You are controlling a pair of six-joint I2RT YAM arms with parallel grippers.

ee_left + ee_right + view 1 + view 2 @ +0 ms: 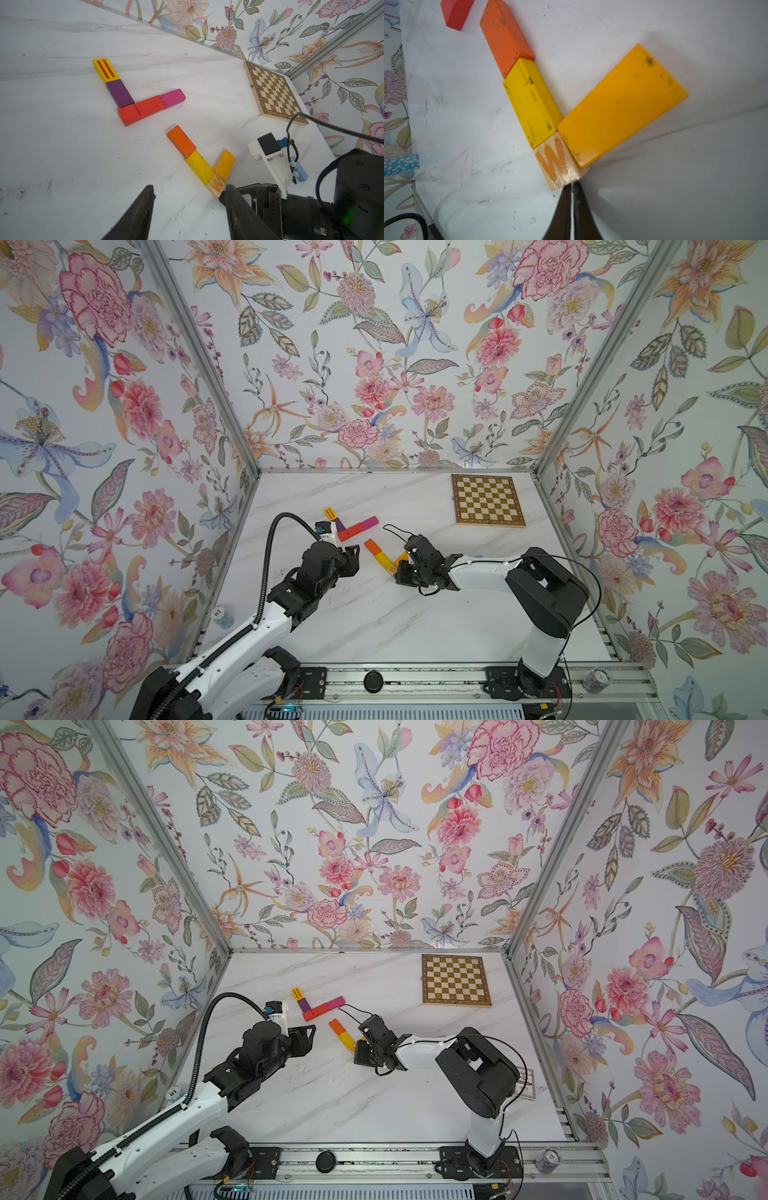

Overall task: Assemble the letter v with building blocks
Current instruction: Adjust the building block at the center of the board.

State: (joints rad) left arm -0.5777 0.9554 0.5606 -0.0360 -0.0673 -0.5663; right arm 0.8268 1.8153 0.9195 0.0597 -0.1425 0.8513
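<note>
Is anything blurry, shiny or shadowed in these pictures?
Right wrist view: glare on the W cube, amber block soft at its far end, shut right gripper blurred up close. Both top views: even light, floral walls splayed by the wide lens.

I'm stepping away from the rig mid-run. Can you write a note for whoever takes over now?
Left gripper: open, empty.
Right gripper: shut, holding nothing, tips at a corner of the W cube.
Near V: orange block, yellow block and W cube in a row; amber block angles off the cube.
A five-block angle lies farther back.
To do: probably lengthen the short arm, perhaps with the loose light blue block.
</note>
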